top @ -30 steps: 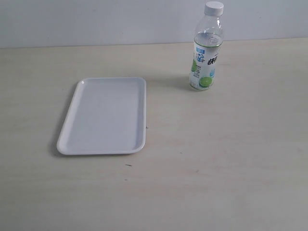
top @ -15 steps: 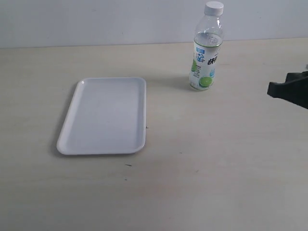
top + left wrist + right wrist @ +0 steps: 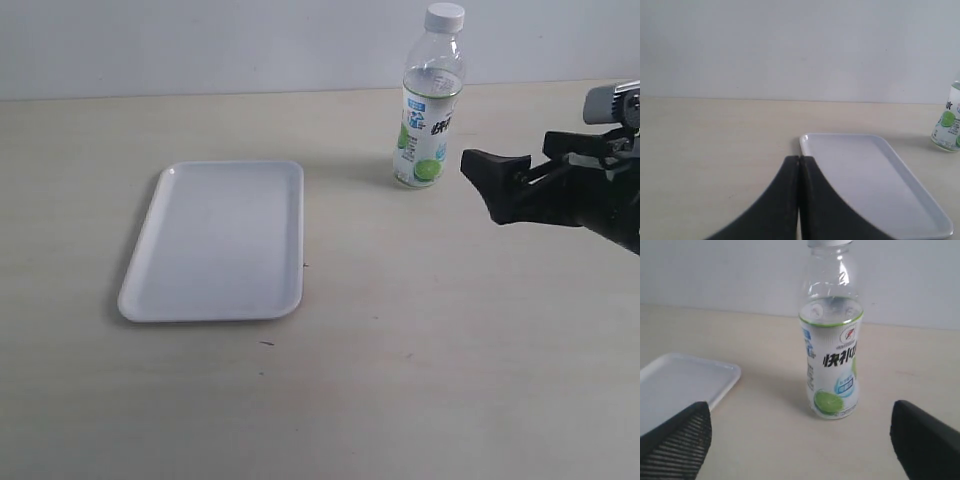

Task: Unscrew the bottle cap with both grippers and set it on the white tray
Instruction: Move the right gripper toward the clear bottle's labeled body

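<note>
The pale wood-grain bench (image 3: 450, 350) fills the scene and meets a plain light wall along its far edge. The near half and the whole right near side are bare, so there is wide open room there.

The white tray (image 3: 215, 240) lies flat at left of centre, long side running near to far, with nothing on it. Its low rim and rounded corners are clear all round. A strip of bare bench separates its right edge from the bottle.

The right end effector (image 3: 492, 188) reaches in from the right edge, black, level with the lower half of the bottle and just right of it, not touching. Its ribbed fingers (image 3: 680, 440) stand wide apart and grip nothing.

The bottle (image 3: 430, 110) stands upright near the far edge, right of centre. Its label carries bold dark Chinese characters, a small emblem above them, a blue badge and a green lime; the finer print is unreadable. The bottle cap (image 3: 445, 16) sits screwed on top.

The left end effector (image 3: 799, 170) has its black jaws pressed together, empty, with the tray beyond its tips.
</note>
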